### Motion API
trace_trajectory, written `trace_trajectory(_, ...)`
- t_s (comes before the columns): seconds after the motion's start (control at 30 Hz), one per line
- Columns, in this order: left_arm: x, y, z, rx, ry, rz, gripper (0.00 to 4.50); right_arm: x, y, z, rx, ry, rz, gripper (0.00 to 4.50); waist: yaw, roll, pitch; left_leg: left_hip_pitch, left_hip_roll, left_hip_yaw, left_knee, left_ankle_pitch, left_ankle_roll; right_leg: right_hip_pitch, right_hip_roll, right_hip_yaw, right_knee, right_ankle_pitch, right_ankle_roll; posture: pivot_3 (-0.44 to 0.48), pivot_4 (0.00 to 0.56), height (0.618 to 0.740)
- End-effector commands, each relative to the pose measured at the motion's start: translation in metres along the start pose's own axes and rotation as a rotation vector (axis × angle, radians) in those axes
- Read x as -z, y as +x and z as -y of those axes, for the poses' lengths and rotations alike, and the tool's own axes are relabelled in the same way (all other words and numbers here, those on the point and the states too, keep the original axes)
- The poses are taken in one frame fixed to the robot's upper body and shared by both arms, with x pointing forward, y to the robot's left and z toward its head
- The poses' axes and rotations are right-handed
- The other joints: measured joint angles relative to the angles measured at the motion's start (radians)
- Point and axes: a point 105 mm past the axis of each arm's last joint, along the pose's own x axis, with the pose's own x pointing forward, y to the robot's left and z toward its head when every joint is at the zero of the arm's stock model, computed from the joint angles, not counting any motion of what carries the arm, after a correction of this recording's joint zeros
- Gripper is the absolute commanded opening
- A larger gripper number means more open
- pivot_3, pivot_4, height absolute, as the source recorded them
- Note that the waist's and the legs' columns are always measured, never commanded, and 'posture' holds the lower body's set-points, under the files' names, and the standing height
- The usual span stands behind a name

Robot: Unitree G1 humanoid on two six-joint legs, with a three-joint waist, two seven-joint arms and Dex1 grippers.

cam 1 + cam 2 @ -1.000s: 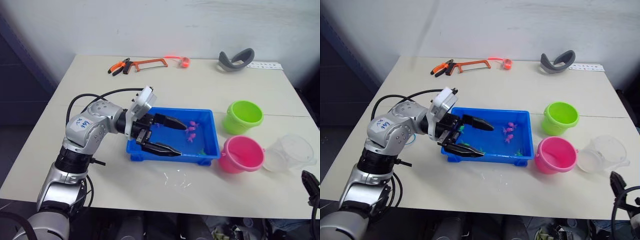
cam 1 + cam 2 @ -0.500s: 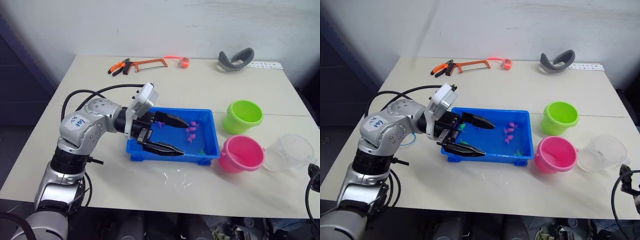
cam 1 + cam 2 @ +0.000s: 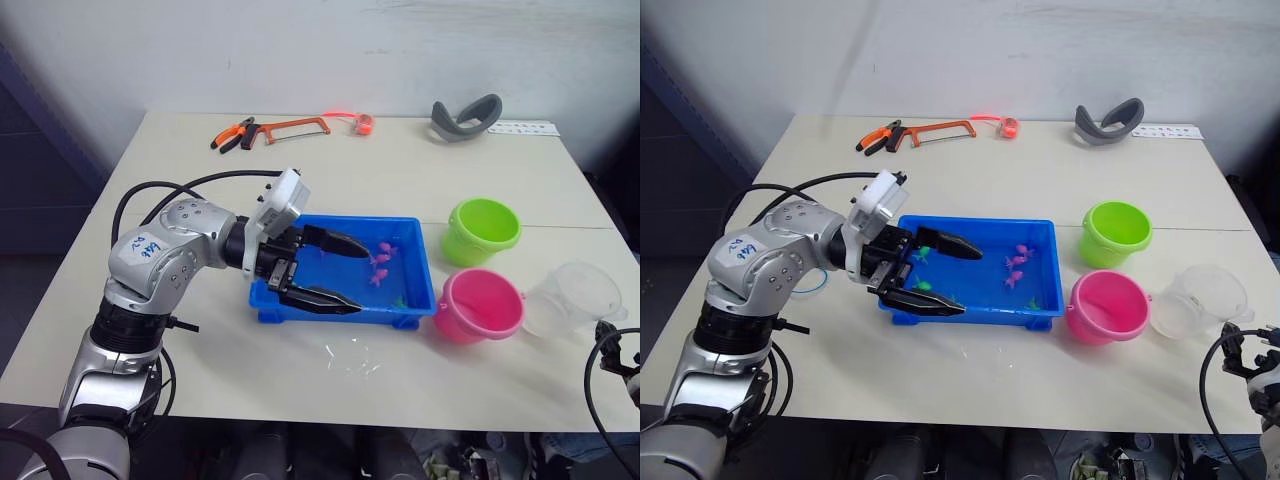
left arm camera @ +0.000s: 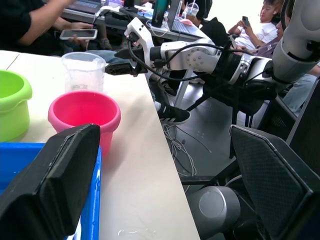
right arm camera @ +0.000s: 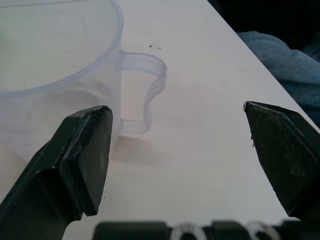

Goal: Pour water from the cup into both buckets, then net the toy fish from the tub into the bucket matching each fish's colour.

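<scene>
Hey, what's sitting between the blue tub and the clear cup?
The pink bucket sits between the tub and the cup, as the left eye view shows.

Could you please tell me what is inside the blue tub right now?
The blue tub holds several pink fish toward its right end and a green fish at the end by the open left claw, whose fingers cover part of the floor there.

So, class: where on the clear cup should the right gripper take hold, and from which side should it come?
Probably by the handle, the flat loop standing out from the wall of the cup. The cup stands upright near the table's right edge, beside the pink bucket, and the handle faces the open right gripper, so a level approach from the table's edge looks best. The wide round body seems harder to span.
</scene>
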Motion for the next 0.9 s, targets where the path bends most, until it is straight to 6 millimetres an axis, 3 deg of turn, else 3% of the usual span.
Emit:
trace_trajectory(0.03,-0.009,-0.003,0.005,-0.004,0.052,0.012,4.5,-0.011,0.002,0.011,0.046,-0.025,0.053,4.45,-0.001,0.0,0.0,0.0,0.0,0.0,0.0,0.0,0.0,0.0,0.0,0.0,0.0,0.0,0.0,0.0,0.15,0.74)
trace_trajectory(0.67,-0.01,-0.011,0.004,-0.041,0.078,-0.013,4.5,-0.012,0.031,0.006,0.067,0.014,0.103,4.45,-0.003,0.0,0.0,0.0,0.0,0.0,0.0,0.001,-0.001,0.0,0.0,0.0,0.0,0.0,0.0,0.0,0.15,0.74)
trace_trajectory(0.77,-0.011,-0.012,0.004,-0.048,0.082,-0.015,4.5,-0.012,0.035,0.003,0.054,0.034,0.111,3.71,-0.004,0.0,0.0,0.0,0.0,0.0,0.0,0.001,-0.001,0.0,0.0,0.0,0.0,0.0,0.0,0.0,0.15,0.74)
trace_trajectory(0.87,-0.012,-0.013,0.004,-0.053,0.084,-0.018,4.5,-0.011,0.038,0.0,0.035,0.046,0.114,2.39,-0.004,0.0,0.0,0.0,0.0,0.0,0.0,0.001,-0.001,0.0,0.0,0.0,0.0,0.0,0.0,0.0,0.15,0.74)
trace_trajectory(0.9,-0.012,-0.013,0.005,-0.055,0.085,-0.019,4.5,-0.011,0.039,-0.001,0.026,0.048,0.118,2.39,-0.004,0.0,0.0,0.0,0.0,0.0,0.0,0.001,-0.001,0.0,0.0,0.0,0.0,0.0,0.0,0.0,0.15,0.74)
